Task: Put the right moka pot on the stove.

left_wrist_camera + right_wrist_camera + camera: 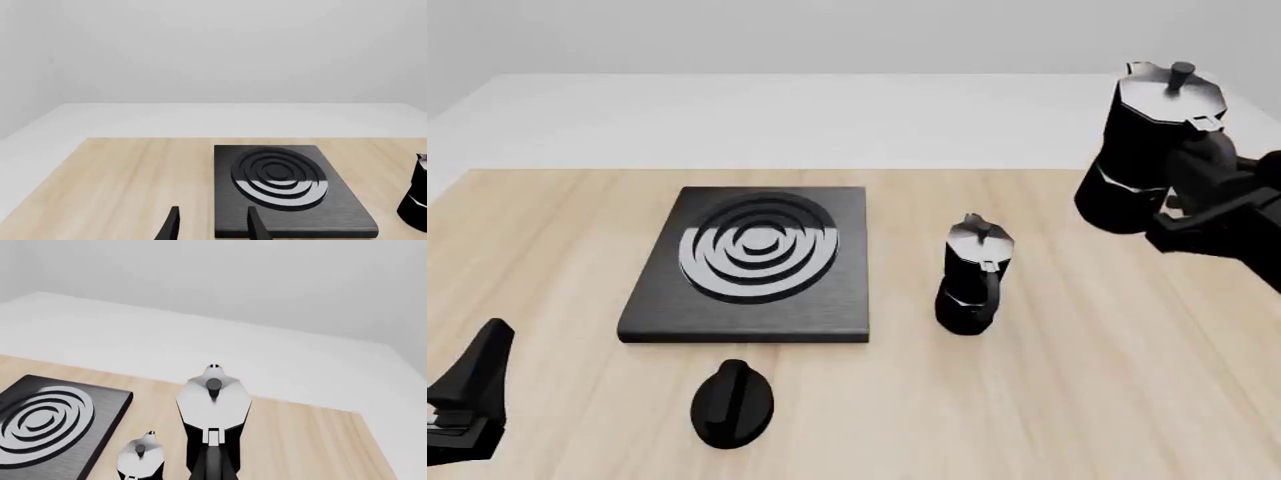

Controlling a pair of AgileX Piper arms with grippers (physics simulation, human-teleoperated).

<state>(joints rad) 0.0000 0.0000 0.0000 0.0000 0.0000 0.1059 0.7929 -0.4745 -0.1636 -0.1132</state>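
Two black moka pots share this wooden table (1094,400) with a stove, seen from the front camera. At far left the left gripper (467,400) sits low near the table's near edge, well apart from everything else; in its own wrist view its two dark fingers (253,225) stand apart with nothing between them, pointing toward the stove's near edge. Next comes the stove (827,300) — a flat black square slab with a silvery ring burner, nothing standing on it. Just in front of it lies a small black round knob (733,402), close to the slab's near edge but not touching. To the right of the stove, near but apart from it, the twin moka pot (973,274) stands upright on the wood, handle facing the camera. Farthest right, the right moka pot (1149,145) hangs upright in the air, lifted clear of the table and well apart from the stove — the right gripper (1208,195) is closed on its side handle. The right wrist view looks down on that pot's grey lid and knob (213,385), the handle running back toward the camera, with the twin and a corner of the stove below and beside it.
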